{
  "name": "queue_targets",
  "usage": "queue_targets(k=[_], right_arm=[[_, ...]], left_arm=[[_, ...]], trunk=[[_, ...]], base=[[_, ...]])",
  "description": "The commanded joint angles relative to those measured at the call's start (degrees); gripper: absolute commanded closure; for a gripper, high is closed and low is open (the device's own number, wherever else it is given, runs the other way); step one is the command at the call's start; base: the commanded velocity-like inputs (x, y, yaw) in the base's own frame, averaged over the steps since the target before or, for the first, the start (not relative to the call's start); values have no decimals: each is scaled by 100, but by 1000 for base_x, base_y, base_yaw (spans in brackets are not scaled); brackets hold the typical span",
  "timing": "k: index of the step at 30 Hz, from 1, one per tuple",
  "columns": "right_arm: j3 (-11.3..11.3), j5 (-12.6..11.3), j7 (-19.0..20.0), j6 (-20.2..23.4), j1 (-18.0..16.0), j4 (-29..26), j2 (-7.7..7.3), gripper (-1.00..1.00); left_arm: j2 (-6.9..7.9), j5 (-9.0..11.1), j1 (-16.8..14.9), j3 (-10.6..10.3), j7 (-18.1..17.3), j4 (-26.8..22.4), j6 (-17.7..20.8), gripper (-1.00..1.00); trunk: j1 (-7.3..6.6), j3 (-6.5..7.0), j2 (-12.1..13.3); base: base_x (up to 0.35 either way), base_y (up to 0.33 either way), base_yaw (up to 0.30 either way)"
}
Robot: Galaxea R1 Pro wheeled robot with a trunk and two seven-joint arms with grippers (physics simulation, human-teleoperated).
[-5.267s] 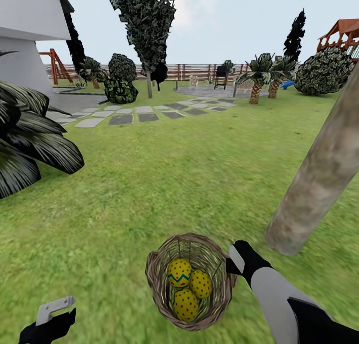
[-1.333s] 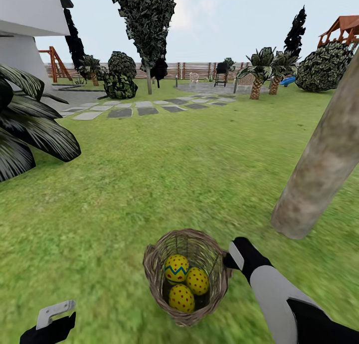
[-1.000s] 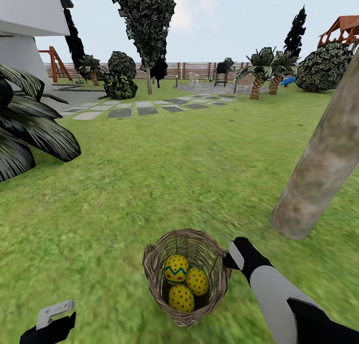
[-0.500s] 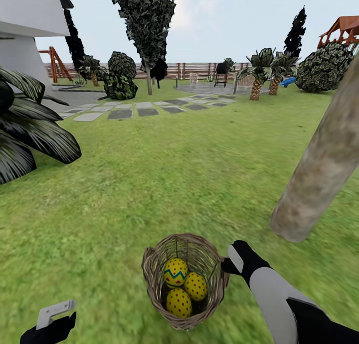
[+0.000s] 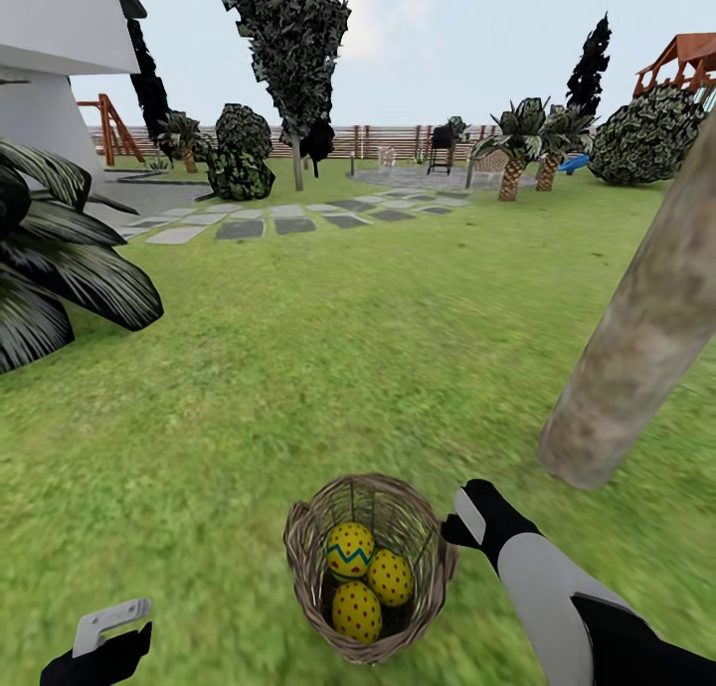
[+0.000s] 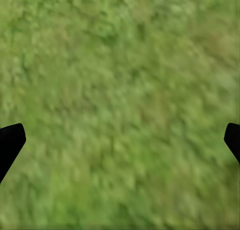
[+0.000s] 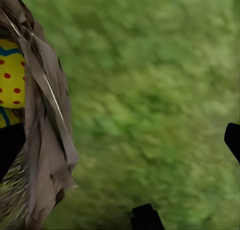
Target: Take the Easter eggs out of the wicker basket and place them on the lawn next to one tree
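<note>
The wicker basket (image 5: 308,567) sits on the lawn (image 5: 328,368) low in the head view, tipped a little. Three Easter eggs lie inside it: one with a blue zigzag band (image 5: 350,550), and two red-dotted ones (image 5: 392,577) (image 5: 356,611). My right gripper (image 5: 462,522) is at the basket's right rim. In the right wrist view the gripper (image 7: 120,140) is open, straddling the basket wall (image 7: 47,140), with an egg (image 7: 11,72) behind that wall. The tree (image 5: 636,338) leans up at the right, its base close to the basket. My left gripper (image 5: 104,621) (image 6: 120,140) hangs open over grass.
A dark palm (image 5: 60,268) spreads at the left edge. Grey stepping stones (image 5: 268,224) cross the far lawn toward a paved patch. Short palms (image 5: 527,149), bushes (image 5: 646,139), a conifer (image 5: 293,60), the fence (image 5: 388,141) and a red playset (image 5: 686,65) stand far back.
The whole picture has shifted slightly, so the camera moved. The basket sits a little lower in the picture. My right gripper stays at its rim, and the eggs remain inside.
</note>
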Motion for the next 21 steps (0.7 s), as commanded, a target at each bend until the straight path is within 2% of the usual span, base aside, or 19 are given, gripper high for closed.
queue_targets(k=[1, 21], right_arm=[[-26, 1, -21, 21, -2, -9, 5, -100], [-26, 1, -18, -3, -2, -9, 5, -100]], left_arm=[[3, 9, 1, -7, 24, -10, 28, -100], [11, 7, 1, -7, 24, -3, 28, -100]], trunk=[[-23, 14, 40], [-462, 373, 842]], base=[[0, 0, 0], [0, 0, 0]])
